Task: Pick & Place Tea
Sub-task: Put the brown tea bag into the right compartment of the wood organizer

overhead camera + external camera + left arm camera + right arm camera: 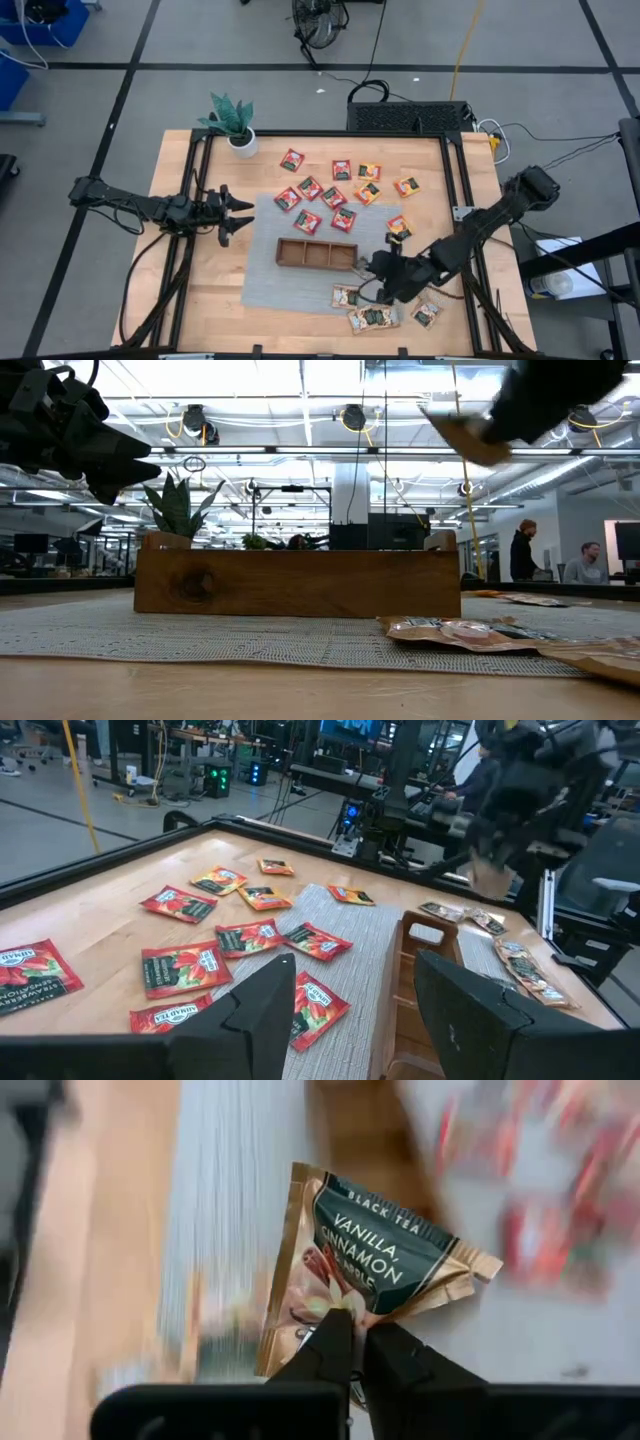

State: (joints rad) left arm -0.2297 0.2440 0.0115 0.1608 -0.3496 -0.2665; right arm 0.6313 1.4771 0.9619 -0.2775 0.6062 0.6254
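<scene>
The right gripper (350,1342) pinches 1 sachet (375,1265) by its edge, so carry it level over the tray (315,253) ahead; the left gripper (237,214) waits open.

The held sachet (375,1275) is showing dark green and gold (white lettering on the green). Red sachets (180,967) are lying on a grey woven mat (370,935), beside orange-yellow ones (406,185).

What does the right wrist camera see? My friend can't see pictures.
The right claw is shut on the corner of a dark green and gold tea sachet reading "Black Tea, Vanilla Cinnamon". Behind it, blurred, are the grey mat and red sachets.
</scene>
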